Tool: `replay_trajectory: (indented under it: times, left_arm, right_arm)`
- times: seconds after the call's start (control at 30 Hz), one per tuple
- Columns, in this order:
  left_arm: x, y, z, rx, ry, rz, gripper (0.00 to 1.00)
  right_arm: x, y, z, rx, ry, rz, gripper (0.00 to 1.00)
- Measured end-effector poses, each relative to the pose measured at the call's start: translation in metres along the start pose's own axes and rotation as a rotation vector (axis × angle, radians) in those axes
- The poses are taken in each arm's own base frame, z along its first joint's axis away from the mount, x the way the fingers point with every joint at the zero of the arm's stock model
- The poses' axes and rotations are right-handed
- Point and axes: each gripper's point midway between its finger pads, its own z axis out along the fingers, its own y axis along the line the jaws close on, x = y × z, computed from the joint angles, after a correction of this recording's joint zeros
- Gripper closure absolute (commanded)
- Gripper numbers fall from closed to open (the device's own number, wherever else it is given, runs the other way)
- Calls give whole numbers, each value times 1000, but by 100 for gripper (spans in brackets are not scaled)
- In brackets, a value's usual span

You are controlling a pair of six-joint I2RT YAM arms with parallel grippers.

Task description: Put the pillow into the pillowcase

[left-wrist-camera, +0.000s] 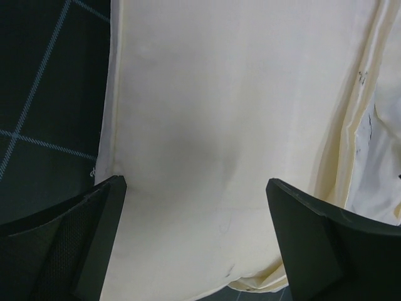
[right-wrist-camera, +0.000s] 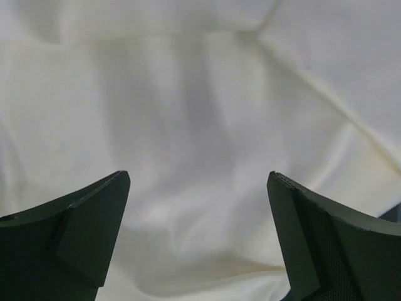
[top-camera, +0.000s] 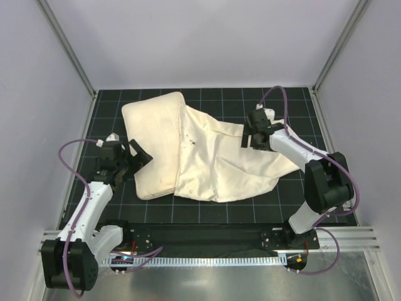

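The plump cream-white stuffed pillow is overlapped on its right by the limp cream fabric pillowcase; left fingers and right fingers are spread wide, nothing held.

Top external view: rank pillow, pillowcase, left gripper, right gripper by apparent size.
1. pillowcase: largest visible spread.
2. pillow: smaller as seen; its right edge looks hidden under the cloth.
3. left gripper and right gripper: look alike, so not ranked.
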Motion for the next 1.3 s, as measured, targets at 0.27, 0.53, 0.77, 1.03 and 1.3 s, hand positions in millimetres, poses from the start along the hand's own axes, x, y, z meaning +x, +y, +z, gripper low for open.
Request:
replay_trajectory:
  times: [0.27,0.53,0.77,1.03,1.3]
  left_arm:
    - [4,15,22,-59,14,-34,0]
    - [10,20,45,-70,42,-57,2]
    - [10,20,51,-74,47,-67,14]
    - [-1,9,58,-27,20,-94,66]
    - [-11,3,58,-4,-21,-99,75]
  right_arm:
    - [-52,-84,28,243,-20,140,0]
    - [-62,-88,61,348,26,60,10]
    - [-55,-101,68,367,74,36,86]
    - [-59,-134,73,356,90,146,96]
    - [-116,-182,62,249,-25,337,6]
